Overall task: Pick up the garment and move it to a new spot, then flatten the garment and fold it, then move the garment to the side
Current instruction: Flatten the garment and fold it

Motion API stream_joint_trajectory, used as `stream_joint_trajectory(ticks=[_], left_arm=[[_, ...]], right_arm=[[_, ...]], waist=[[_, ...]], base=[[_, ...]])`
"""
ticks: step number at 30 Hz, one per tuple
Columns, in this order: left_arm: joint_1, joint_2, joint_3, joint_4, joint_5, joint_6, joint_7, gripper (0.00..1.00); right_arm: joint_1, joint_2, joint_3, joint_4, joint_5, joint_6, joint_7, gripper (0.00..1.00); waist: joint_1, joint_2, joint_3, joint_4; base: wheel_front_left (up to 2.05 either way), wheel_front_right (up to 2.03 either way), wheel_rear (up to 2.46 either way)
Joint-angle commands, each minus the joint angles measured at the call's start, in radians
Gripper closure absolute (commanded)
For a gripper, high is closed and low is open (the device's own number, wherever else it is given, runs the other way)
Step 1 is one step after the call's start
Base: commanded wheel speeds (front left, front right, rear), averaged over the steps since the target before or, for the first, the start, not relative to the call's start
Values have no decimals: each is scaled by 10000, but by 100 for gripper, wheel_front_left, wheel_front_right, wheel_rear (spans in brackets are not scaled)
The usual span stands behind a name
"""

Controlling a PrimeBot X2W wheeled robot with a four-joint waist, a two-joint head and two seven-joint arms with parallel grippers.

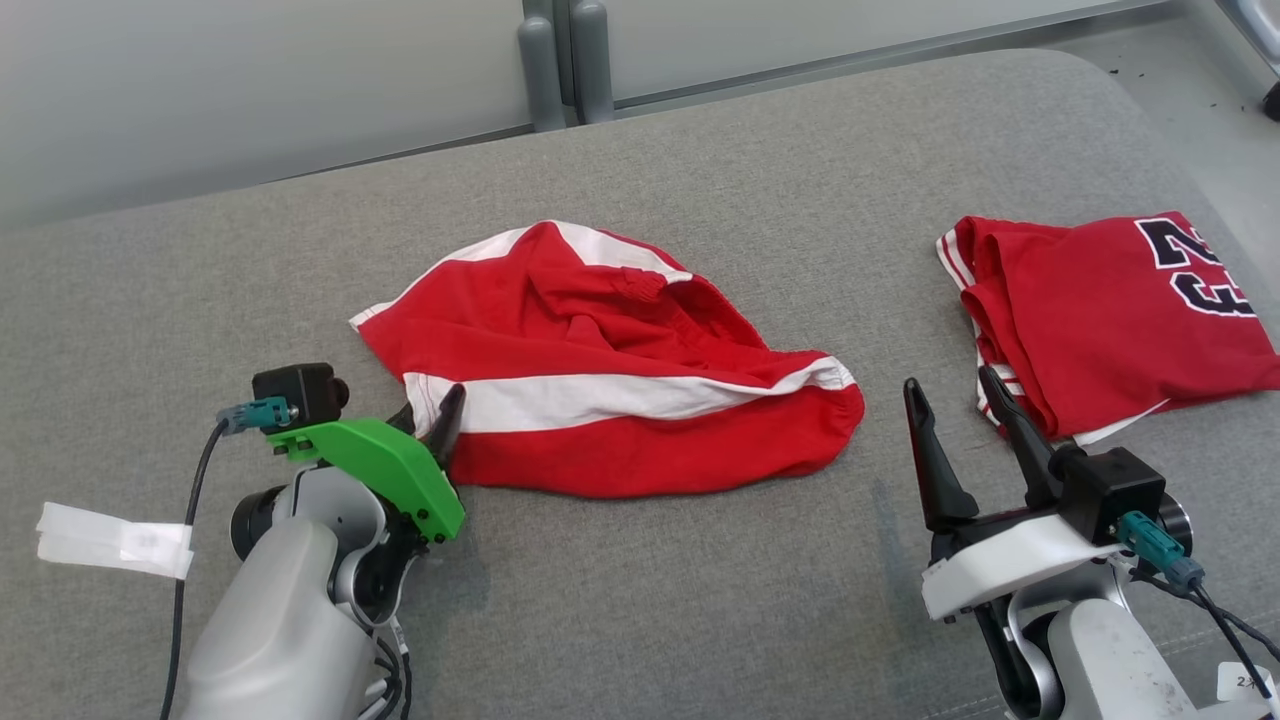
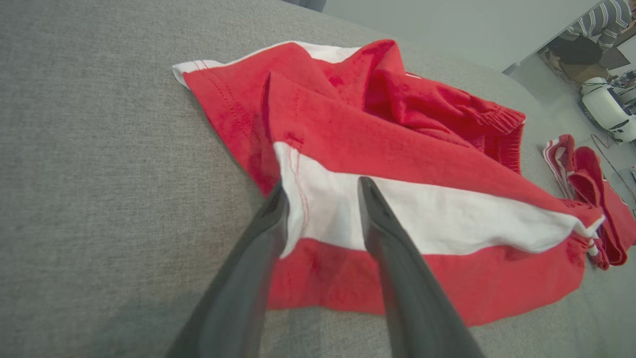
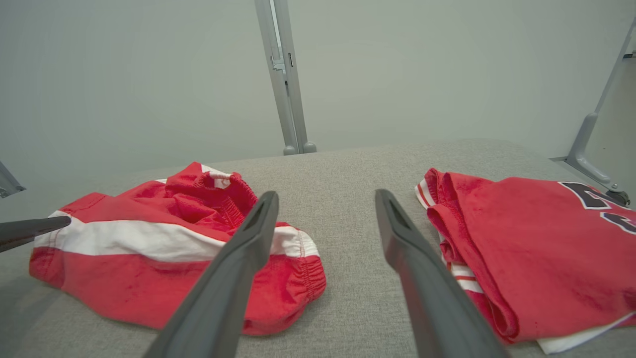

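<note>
Pickup stage: shorts point(image 1: 620, 400) crumpled, unfolded. Left end effector point(image 2: 323, 185) part-open astride near-left corner, ungripped; right end effector point(image 1: 950, 380) wide, empty.

Jersey point(image 1: 1100, 320): black numerals point(image 1: 1195, 268) outlined in white, lying sideways, read as 23; partly cut off by the frame edge in the right wrist view. Sticker point(image 1: 1245, 683) on right arm: a "2", then a mark too small to read. Tape tag point(image 1: 115, 540): faint print, illegible
</note>
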Motion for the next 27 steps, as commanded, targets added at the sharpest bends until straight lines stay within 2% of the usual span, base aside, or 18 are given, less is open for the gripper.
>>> stream_joint_trajectory(ticks=[1, 2, 3, 9, 17, 27], left_arm=[[-153, 47, 36, 85, -34, 39, -58, 75], [-173, 39, 40, 137, -36, 58, -103, 98], [-197, 33, 48, 194, -39, 60, -138, 100], [59, 1, 6, 135, -125, -38, -583, 100], [1370, 312, 234, -1459, -540, -62, -1129, 100], [3196, 954, 701, -3765, -736, 861, -1015, 100]], right_arm=[[-96, -19, 8, 30, -5, 1, -57, 0], [-91, -19, 12, 39, -12, 1, -58, 0], [-85, -19, 16, 46, -19, 1, -59, 0], [55, -19, -66, 78, -76, 1, 30, 0], [131, -17, -257, 232, -255, 1, 535, 0], [-174, -17, 107, 673, 18, 1, 1300, 0]], waist=[[-1, 31, -7, -23], [-1, 31, -18, -37], [-1, 31, -29, -48], [-1, 31, -143, -12], [-1, 31, -240, 318], [-1, 31, -251, 914]], base=[[0, 0, 0], [0, 0, 0], [0, 0, 0], [0, 0, 0], [0, 0, 0], [0, 0, 0]])
